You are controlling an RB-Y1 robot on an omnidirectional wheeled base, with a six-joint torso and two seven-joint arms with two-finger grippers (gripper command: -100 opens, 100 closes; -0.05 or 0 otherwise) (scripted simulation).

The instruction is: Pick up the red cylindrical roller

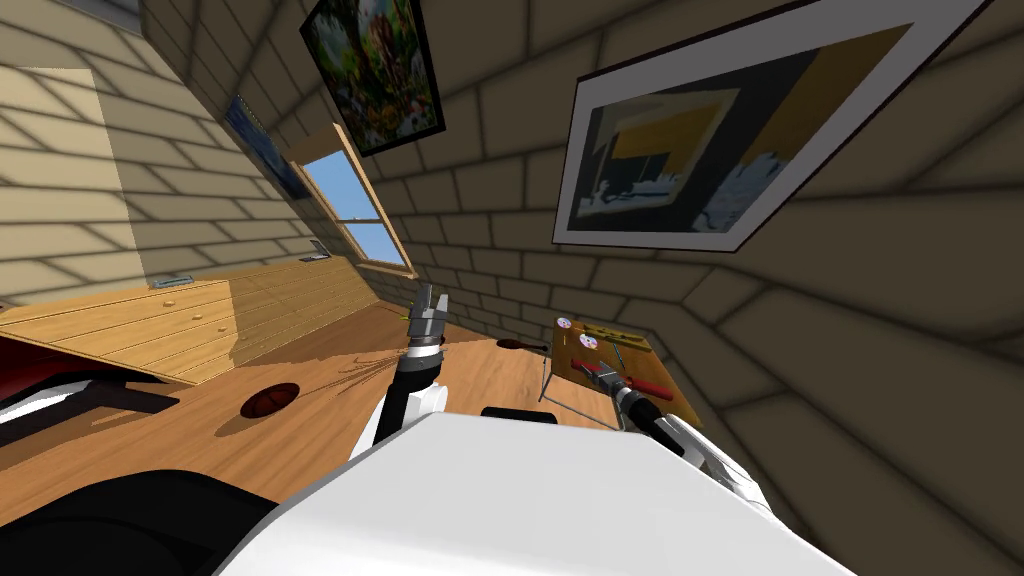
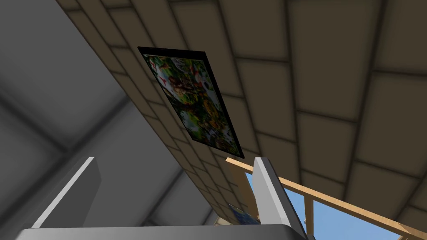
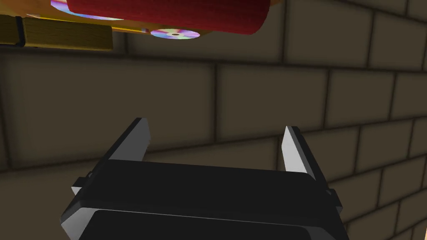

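Note:
The red cylindrical roller (image 1: 652, 387) lies on a small wooden table (image 1: 640, 350) against the brick wall on my right. My right gripper (image 1: 601, 369) hovers at the roller's left end. In the right wrist view the roller (image 3: 167, 14) sits well beyond the fingertips and off to one side. That gripper (image 3: 214, 137) is open, with only brick wall between its fingers. My left gripper (image 1: 428, 303) is raised in front of my chest and points upward. In its own wrist view it (image 2: 175, 160) is open and holds nothing.
Two shiny discs (image 1: 588, 342) and thin tools (image 1: 605, 333) share the table with the roller; one disc (image 3: 175, 34) lies beside the roller. A long wooden dresser (image 1: 200, 320) runs along the left wall. A dark red round object (image 1: 270, 400) lies on the wooden floor.

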